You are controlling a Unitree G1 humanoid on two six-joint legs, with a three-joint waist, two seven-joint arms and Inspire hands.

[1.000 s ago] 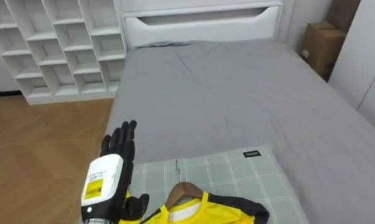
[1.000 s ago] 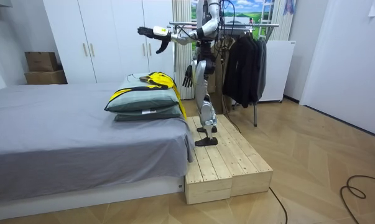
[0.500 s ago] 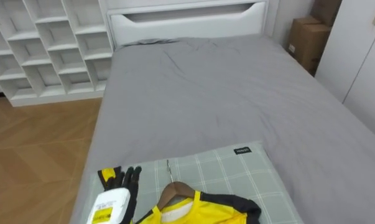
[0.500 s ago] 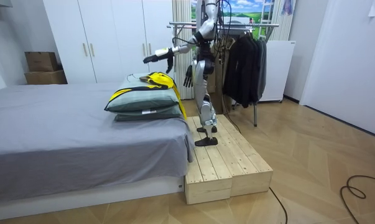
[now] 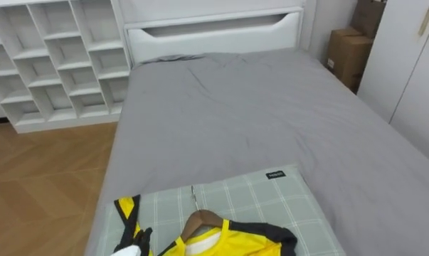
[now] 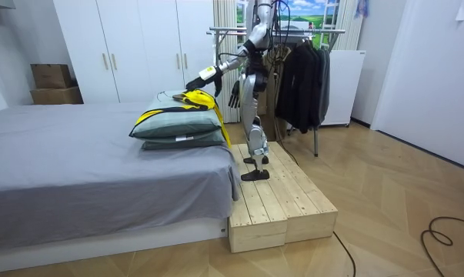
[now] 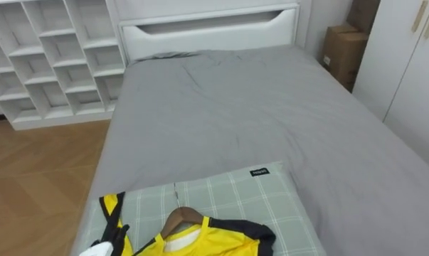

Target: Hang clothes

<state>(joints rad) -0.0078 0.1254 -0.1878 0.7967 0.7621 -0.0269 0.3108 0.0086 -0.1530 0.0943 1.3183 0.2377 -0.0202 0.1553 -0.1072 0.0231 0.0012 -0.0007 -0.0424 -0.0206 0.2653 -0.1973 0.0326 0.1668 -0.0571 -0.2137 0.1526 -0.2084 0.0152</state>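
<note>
Below, grey bed (image 5: 228, 121) bears checked pillow (image 5: 271, 206), yellow shirt (image 5: 228, 242); white shelves (image 5: 50, 57) beside; left robot hand (image 5: 137, 240): finger pose unclear.

A wide bed (image 5: 235, 121) has a grey sheet; a pale green checked pillow (image 5: 285, 206) lies at its near end.

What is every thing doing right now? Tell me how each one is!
Shirt: on its hanger, lying on the pillow, not hung yet.
Hanger: inside the shirt's collar, lying flat.
Pillow: on the bed, under the shirt.
Left hand: down at the shirt's edge.
Right hand: open, hanging by the robot's side.
Rack: standing, dark clothes hung on it.
Wardrobe doors: shut.
</note>
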